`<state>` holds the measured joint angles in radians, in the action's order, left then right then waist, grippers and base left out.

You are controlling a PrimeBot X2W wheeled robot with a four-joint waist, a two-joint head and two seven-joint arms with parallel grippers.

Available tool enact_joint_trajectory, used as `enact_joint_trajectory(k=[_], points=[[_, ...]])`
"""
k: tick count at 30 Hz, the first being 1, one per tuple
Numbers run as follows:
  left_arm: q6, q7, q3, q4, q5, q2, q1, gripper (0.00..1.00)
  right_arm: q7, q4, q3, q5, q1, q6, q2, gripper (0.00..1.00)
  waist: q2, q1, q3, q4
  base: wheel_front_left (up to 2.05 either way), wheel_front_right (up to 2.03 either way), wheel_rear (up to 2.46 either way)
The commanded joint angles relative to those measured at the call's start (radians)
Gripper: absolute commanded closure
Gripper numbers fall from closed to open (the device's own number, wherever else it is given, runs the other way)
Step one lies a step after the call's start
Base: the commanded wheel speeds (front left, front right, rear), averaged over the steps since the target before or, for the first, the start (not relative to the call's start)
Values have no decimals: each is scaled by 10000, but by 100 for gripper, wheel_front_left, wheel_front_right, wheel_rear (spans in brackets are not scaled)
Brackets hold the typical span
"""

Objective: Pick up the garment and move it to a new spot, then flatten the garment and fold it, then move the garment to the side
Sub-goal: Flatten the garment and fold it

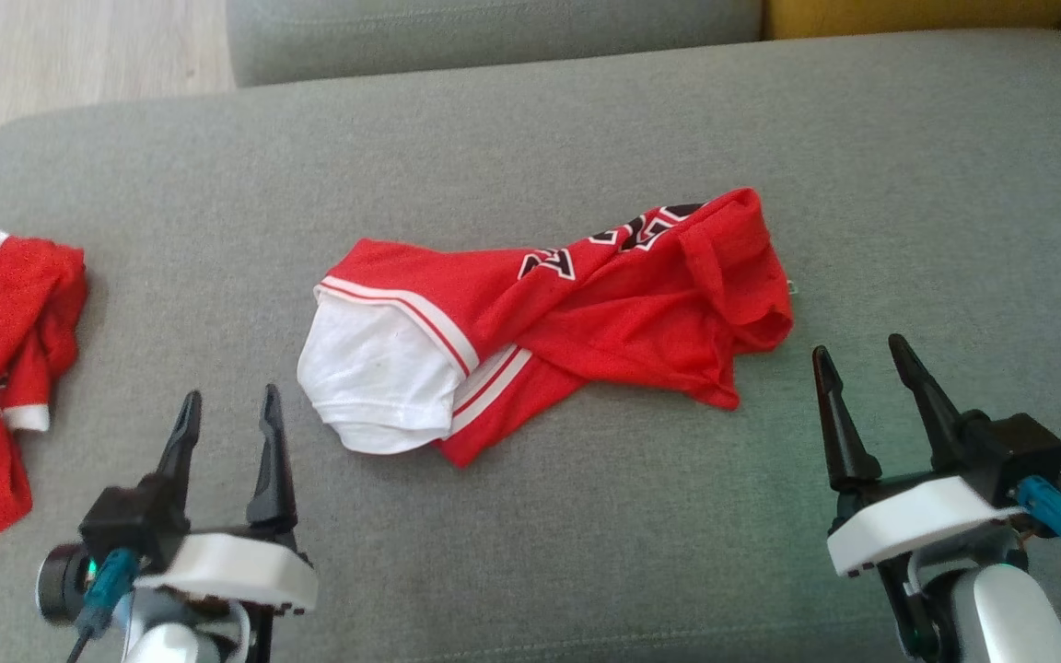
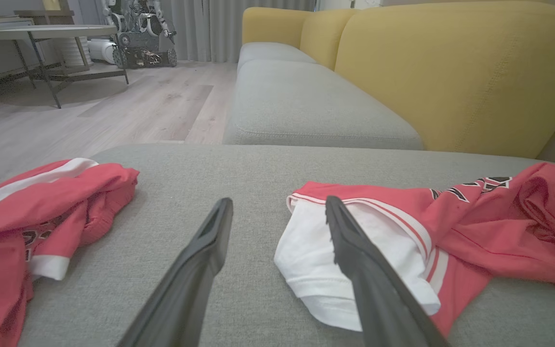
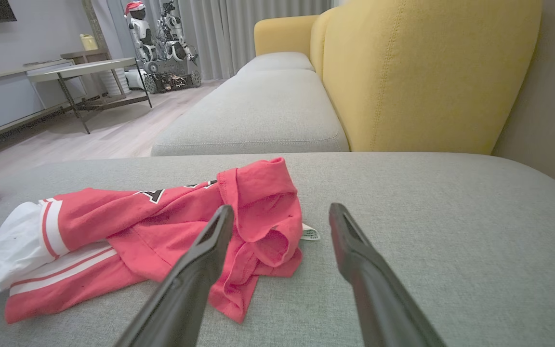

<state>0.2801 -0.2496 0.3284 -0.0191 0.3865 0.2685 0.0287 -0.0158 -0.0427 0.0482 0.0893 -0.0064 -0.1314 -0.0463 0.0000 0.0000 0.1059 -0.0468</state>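
Head above, wrists low: same garment [image 1: 586, 313]

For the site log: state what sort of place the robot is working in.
Probably a living room, perhaps a staged one: a grey sofa seat with a yellow backrest, a low table on a wooden floor, and curtains behind. Parked robots by the curtains hint at a lab.

A crumpled red garment [image 1: 586, 313] with a white sleeve lies mid-cushion [image 1: 530, 138].
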Motion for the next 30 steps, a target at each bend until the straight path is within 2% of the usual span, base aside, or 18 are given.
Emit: enact_joint_trajectory(k=[1, 5, 6, 15, 20, 21, 22, 26, 30], points=[[-137, -121, -384, 318, -197, 121, -654, 0, 23, 427, 221, -2, -233, 7, -39, 0, 0, 0, 145, 71, 0, 0, 0], [-634, 83, -15, -383, -157, 11, -1413, 0, 46, 429, 310, 36, -384, 7, -39, 0, 0, 0, 489, 178, 0, 0, 0], [-634, 83, -15, -383, -157, 11, -1413, 0, 46, 429, 310, 36, -384, 7, -39, 0, 0, 0, 489, 178, 0, 0, 0], [-1774, 1067, 444, -3298, 742, -586, -2805, 0, -93, 127, 538, 147, -793, 7, -39, 0, 0, 0, 1140, 75, 0, 0, 0], [-2090, 1491, 587, -4539, 1091, -894, -3248, 0, -179, -103, 489, 209, -893, 7, -39, 0, 0, 0, 1332, -15, 0, 0, 0], [-2109, 1449, 592, -4644, 1098, -914, -3310, 63, -190, -142, 461, 213, -895, 7, -39, 0, 0, 0, 1349, -27, 0, 0, 0], [-2125, 1391, 593, -4728, 1101, -928, -3364, 100, -191, -195, 419, 202, -896, 7, -39, 0, 0, 0, 1365, -36, 0, 0, 0], [-2171, 1034, 547, -5001, 1087, -913, -3558, 100, -181, -551, 345, 96, -949, 7, -39, 0, 0, 0, 1426, -15, 0, 0, 0], [-2171, 791, 600, -5115, 1023, -962, -3719, 100, -139, -1148, 691, -25, -1084, 7, -39, 0, 0, 0, 1528, 112, 0, 0, 0]])
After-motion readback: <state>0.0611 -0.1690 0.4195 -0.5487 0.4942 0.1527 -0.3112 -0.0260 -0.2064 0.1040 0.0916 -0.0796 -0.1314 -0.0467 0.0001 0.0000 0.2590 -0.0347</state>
